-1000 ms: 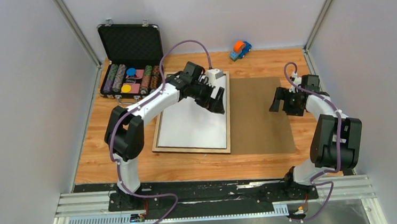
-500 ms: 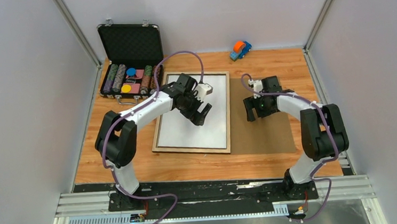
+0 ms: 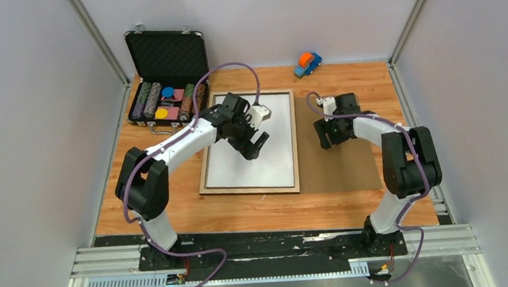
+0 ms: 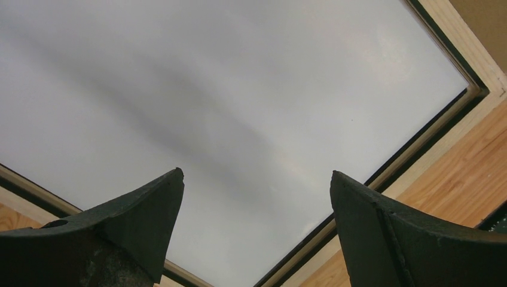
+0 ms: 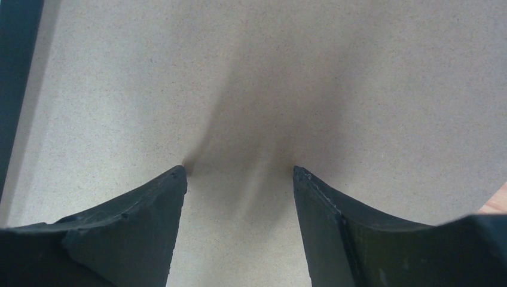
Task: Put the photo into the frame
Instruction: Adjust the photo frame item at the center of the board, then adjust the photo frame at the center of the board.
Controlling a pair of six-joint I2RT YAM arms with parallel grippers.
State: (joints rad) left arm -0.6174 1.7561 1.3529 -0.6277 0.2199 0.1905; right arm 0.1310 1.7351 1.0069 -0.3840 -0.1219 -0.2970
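The frame (image 3: 249, 188), pale wood with a dark inner edge (image 4: 472, 89), lies flat on the table's middle. A plain white sheet (image 3: 239, 160) fills its opening; the photo's printed side is hidden. My left gripper (image 3: 257, 145) hovers open just above this sheet (image 4: 227, 101), its wide-spread fingers (image 4: 143, 209) holding nothing. My right gripper (image 3: 324, 138) is over the brown backing board (image 3: 338, 154) to the right of the frame. Its fingertips (image 5: 178, 179) rest on or just above the board (image 5: 335, 84), jaws apart with nothing between them.
An open black chip case (image 3: 168, 88) with coloured chips stands at the back left. A small orange and blue toy car (image 3: 307, 63) sits at the back centre. Grey walls close in on both sides of the wooden table (image 3: 145, 193).
My right arm swung left from the board's right side onto its left part, and its jaws narrowed. My left gripper drew back leftward over the white sheet. The frame shifted slightly.
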